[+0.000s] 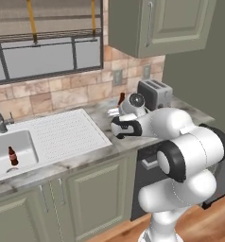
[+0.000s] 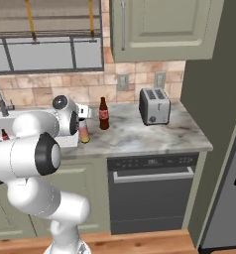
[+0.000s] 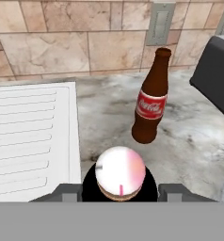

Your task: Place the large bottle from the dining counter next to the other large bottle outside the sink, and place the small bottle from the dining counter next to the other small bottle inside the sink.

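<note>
Left base view: arm hides the grip near the tabletop's back edge. Right base view: large bottle (image 2: 84, 133) stands beside the cola bottle (image 2: 104, 114). Hand view: fingers (image 3: 68, 192) clamp it; releasing carelessly could topple both.

The brown bottle (image 3: 150, 98) carries a red Coca-Cola label.

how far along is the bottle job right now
Nothing looks finished yet. In hand: the tool grips the white-capped pink-yellow bottle, which hangs over the marble worktop close to the brown cola bottle outside the sink. Whether its base rests on the worktop cannot be told. Left: release it there, then bring the small black bottle to the small bottle in the sink.
</note>
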Controlling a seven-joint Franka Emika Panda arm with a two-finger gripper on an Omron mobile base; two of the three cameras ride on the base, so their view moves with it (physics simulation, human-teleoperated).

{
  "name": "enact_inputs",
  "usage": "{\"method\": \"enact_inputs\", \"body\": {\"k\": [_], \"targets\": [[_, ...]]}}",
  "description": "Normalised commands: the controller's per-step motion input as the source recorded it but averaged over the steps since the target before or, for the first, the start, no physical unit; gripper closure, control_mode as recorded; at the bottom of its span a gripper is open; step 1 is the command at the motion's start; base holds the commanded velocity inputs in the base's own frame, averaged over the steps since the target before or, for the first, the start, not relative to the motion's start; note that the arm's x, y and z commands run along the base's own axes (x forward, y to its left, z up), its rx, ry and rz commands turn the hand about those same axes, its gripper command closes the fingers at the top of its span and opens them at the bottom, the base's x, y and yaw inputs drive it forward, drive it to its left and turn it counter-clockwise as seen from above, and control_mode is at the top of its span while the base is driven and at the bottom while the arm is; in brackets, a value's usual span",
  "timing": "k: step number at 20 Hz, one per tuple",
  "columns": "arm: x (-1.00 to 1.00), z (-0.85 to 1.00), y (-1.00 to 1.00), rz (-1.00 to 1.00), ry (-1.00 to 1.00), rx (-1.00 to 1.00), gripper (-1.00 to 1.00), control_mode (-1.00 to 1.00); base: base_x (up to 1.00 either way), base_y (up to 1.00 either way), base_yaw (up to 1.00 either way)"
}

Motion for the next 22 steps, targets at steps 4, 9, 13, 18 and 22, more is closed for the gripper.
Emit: {"method": "enact_inputs", "body": {"k": [4, 9, 13, 18, 22], "targets": [[0.0, 0.0, 0.0, 0.0, 0.0, 0.0, 1.0, 1.0, 0.23, 0.0, 0.0], [0.0, 0.0, 0.0, 0.0, 0.0, 0.0, 1.0, 1.0, 0.12, 0.0, 0.0], [0.0, 0.0, 0.0, 0.0, 0.0, 0.0, 1.0, 1.0, 0.15, 0.0, 0.0], [0.0, 0.0, 0.0, 0.0, 0.0, 0.0, 1.0, 1.0, 0.14, 0.0, 0.0], [0.07, -0.05, 0.0, 0.0, 0.0, 0.0, 1.0, -1.0, 0.0, 0.0, 0.0]]}}
